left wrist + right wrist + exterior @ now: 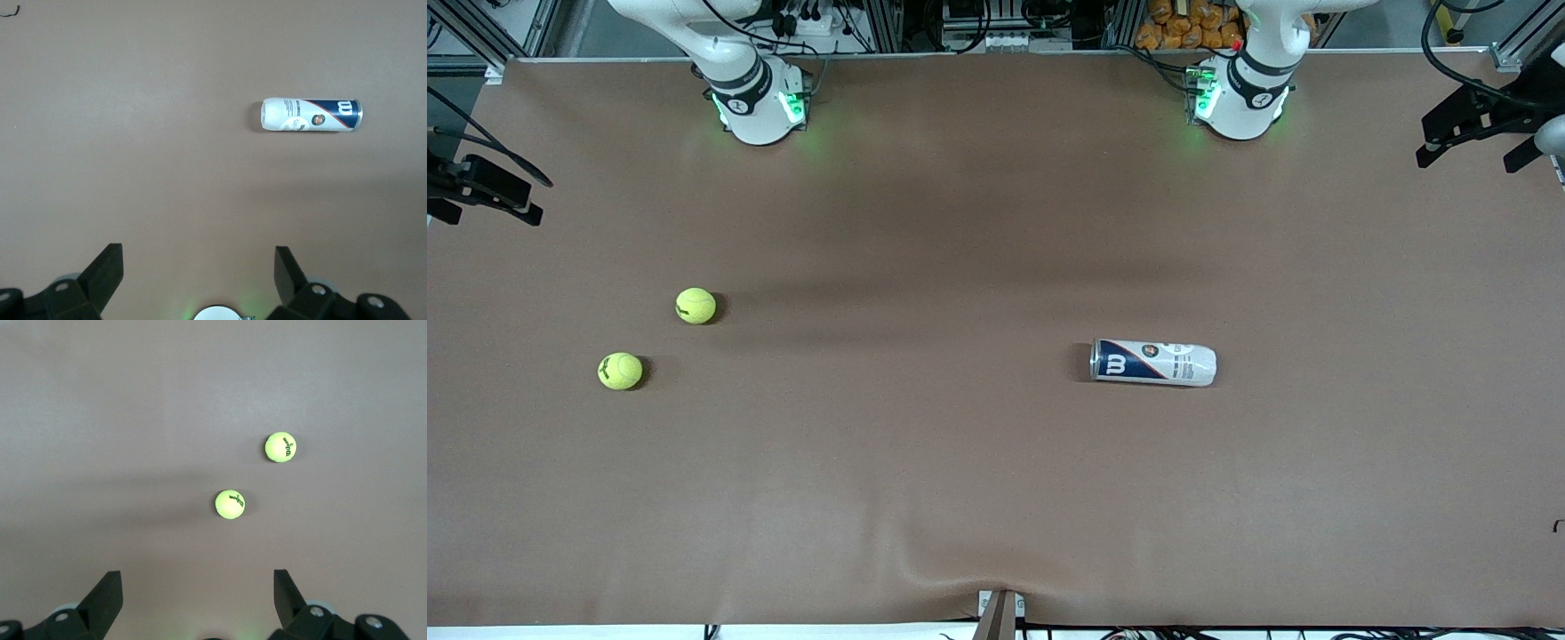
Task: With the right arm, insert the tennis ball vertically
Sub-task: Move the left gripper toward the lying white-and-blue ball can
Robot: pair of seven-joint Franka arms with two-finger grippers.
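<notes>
Two yellow-green tennis balls lie on the brown table toward the right arm's end: one (695, 306) (229, 504), and another (620, 371) (281, 447) nearer to the front camera. A white and navy ball can (1153, 362) (311, 115) lies on its side toward the left arm's end. My right gripper (197, 583) hangs open high over bare table, well short of the balls. High above the table, short of the can, my left gripper (199, 263) is open too. The front view shows both grippers, the right arm's base (756, 98) and the left arm's base (1240, 93).
My black grippers hang at the table's two ends (1485, 116) (480, 187). A small bracket (1000, 613) sits at the table edge nearest the front camera, where the brown cover wrinkles. Cables and clutter lie past the table edge by the bases.
</notes>
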